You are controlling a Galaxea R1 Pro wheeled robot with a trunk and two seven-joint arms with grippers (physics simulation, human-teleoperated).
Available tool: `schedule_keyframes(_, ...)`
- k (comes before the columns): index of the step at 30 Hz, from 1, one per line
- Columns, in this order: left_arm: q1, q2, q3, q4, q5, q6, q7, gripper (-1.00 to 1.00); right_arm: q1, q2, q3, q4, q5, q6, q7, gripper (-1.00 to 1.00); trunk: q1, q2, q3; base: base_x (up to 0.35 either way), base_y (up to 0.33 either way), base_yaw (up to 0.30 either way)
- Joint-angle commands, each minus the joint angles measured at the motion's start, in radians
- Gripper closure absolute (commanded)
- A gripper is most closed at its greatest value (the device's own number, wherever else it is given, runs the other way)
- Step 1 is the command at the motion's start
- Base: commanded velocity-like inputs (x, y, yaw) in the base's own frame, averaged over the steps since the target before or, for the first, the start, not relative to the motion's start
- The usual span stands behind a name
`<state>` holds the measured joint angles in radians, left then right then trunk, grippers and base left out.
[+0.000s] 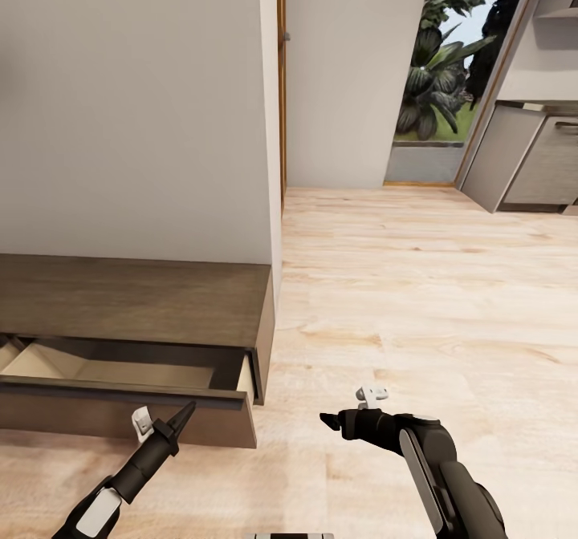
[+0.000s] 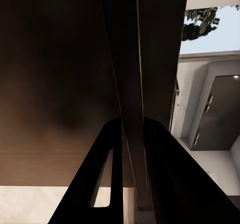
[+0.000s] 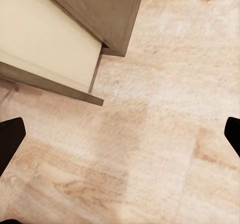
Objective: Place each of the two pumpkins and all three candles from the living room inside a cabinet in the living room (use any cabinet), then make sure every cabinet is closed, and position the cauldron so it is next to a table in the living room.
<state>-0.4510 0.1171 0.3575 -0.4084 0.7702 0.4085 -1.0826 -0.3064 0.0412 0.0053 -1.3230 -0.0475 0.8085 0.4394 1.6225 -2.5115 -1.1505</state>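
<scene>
The long dark-brown cabinet [image 1: 136, 298] stands against the white wall at the left, with one drawer [image 1: 120, 372] pulled out and its pale beige inside bare. My left gripper [image 1: 187, 411] sits at the top edge of the drawer front [image 1: 120, 425]. In the left wrist view its fingers [image 2: 107, 174] close on either side of that thin front panel [image 2: 132, 84]. My right gripper [image 1: 329, 421] hovers open over the wood floor to the right of the drawer corner [image 3: 97, 100], nothing between its fingers [image 3: 10, 136].
A white wall corner [image 1: 273, 122] rises just past the cabinet's right end. Light wood floor [image 1: 417, 282] stretches right and ahead to a glass door with plants [image 1: 441, 66]. Grey kitchen units [image 1: 530, 162] stand at the far right.
</scene>
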Motion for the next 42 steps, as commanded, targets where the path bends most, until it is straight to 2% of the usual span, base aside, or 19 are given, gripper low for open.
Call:
schedule_keyframes(1,0.0,-0.001,-0.014,0.013,-0.015,0.0,0.001,1.0,0.0,0.0,-0.001,-0.001,-0.005,0.006,-0.001,-1.0,0.0,0.0,-0.001,-0.002,0.0,0.0)
schedule_keyframes(7,0.0,-0.001,-0.014,0.013,-0.014,0.0,0.0,1.0,0.0,0.0,-0.001,-0.001,-0.005,0.006,-0.001,-1.0,0.0,0.0,-0.001,-0.034,0.0,0.0)
schedule_keyframes(18,0.0,-0.001,-0.014,0.013,-0.015,0.0,-0.001,1.0,0.0,0.0,-0.001,-0.001,-0.005,0.006,-0.001,-1.0,0.0,0.0,-0.001,-0.253,0.0,0.0)
schedule_keyframes(42,0.0,-0.001,-0.014,0.013,-0.014,0.0,0.005,1.0,0.0,0.0,-0.001,-0.001,-0.005,0.006,-0.001,-1.0,0.0,0.0,-0.001,-0.04,0.0,0.0)
